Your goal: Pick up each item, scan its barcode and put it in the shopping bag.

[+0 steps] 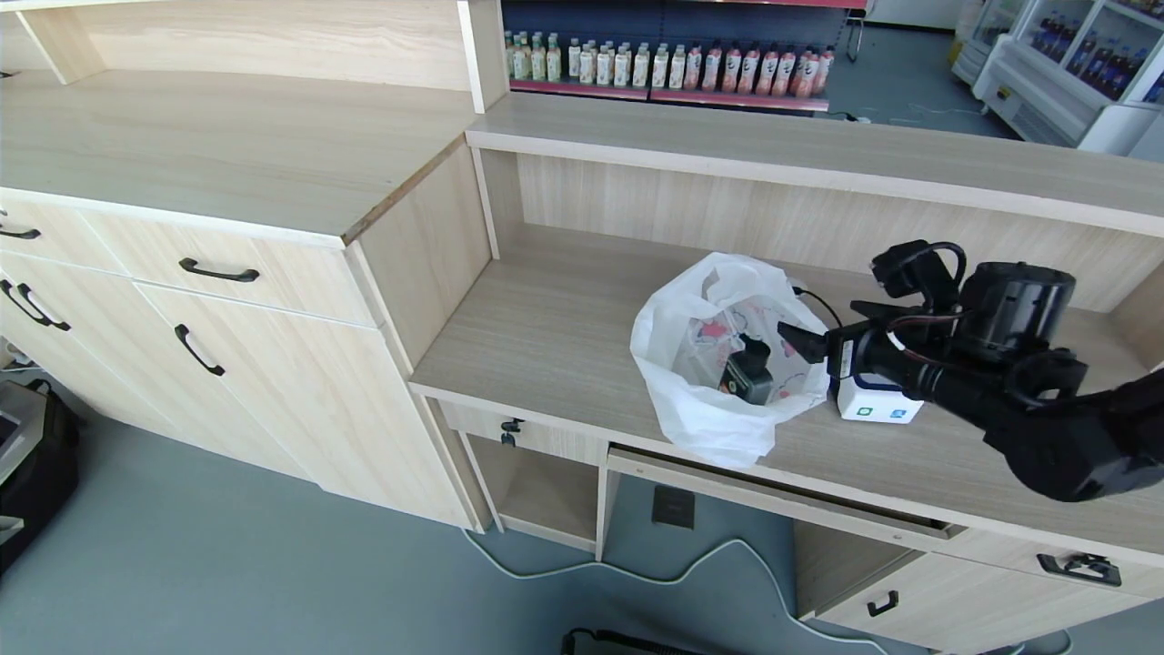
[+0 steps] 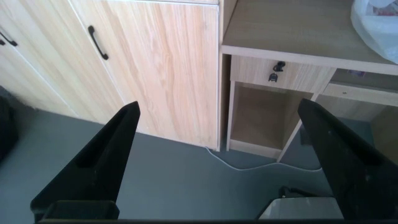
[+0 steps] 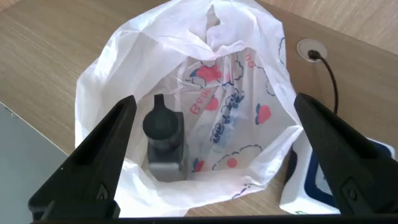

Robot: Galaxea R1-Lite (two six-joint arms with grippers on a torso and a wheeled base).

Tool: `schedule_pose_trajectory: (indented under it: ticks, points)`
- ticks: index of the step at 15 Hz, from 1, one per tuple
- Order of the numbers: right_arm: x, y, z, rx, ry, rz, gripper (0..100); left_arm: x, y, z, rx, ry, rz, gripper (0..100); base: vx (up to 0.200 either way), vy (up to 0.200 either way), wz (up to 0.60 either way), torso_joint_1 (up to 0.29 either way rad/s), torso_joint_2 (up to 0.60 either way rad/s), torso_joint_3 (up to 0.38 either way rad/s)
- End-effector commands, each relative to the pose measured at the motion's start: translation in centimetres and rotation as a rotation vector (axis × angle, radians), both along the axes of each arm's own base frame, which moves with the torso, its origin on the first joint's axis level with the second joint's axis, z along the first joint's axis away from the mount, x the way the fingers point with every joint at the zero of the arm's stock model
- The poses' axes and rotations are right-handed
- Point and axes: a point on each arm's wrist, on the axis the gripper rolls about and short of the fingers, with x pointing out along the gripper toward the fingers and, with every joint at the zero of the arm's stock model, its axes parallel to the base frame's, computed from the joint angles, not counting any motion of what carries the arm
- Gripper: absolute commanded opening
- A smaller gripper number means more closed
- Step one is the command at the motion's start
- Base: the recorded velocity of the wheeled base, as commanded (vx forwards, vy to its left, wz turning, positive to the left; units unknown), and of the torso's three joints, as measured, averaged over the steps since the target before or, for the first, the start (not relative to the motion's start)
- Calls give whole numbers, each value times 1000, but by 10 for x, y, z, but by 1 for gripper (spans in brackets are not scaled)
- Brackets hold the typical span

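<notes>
R gripper point(image 3: 214, 102) hangs over the open mouth of the shopping bag point(image 1: 718, 364), coming in from the right side of the scene. Its fingers point(image 3: 93, 168) are spread wide w/ nothing between them; I see the bag's inside straight through the gap.

The bag is white plastic w/ red and blue cloud print inside. It sits on the wooden surface point(image 1: 546, 337), toward the near edge. In the bag lies a grey container point(image 3: 165, 140) w/ a black cap, down at the bottom on the near-left side, apart from both fingers. Can't tell if it stands upright or leans on the bag wall.

Just right of the bag is a white box point(image 1: 873, 400), touching or nearly touching the plastic. A black cable point(image 3: 329, 81) runs from a round hole in the surface on the far side of the bag.

L gripper point(image 2: 219, 107) is up high over the grey floor point(image 2: 174, 180), in front of the cabinet point(image 2: 155, 62) w/ black handles, left of the surface. Its fingers are also wide apart, holding nothing.
</notes>
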Motion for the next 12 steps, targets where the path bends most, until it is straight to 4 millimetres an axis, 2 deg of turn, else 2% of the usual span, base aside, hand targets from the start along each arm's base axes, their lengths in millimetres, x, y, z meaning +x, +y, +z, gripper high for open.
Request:
schedule_pose_trajectory:
  ticks: [1,2,5,7,9,10,12]
  points:
    - [-109,-49,38,-141,-93,-140,100,0,0,0,-2,-1,0,100,0,0,0,0,0,0]
    - [-122,-56,46,-173,-124,-178,100,0,0,0,0,-1,0,100,0,0,0,0,0,0]
    - [-153,-93,53,-270,-70,-386,100,0,0,0,0,-1,0,100,0,0,-600,4,4,2]
    - [-164,-117,48,-276,28,-652,100,0,0,0,0,-1,0,100,0,0,-600,5,2,7]
    - [-164,-136,43,-250,106,-900,100,0,0,0,0,-1,0,100,0,0,-600,0,5,5]
    - [-160,-151,38,-164,127,-947,100,0,0,0,0,-1,0,100,0,0,0,0,0,0]
    - [-146,-176,20,-127,209,-955,100,0,0,0,0,-1,0,100,0,0,0,0,0,0]
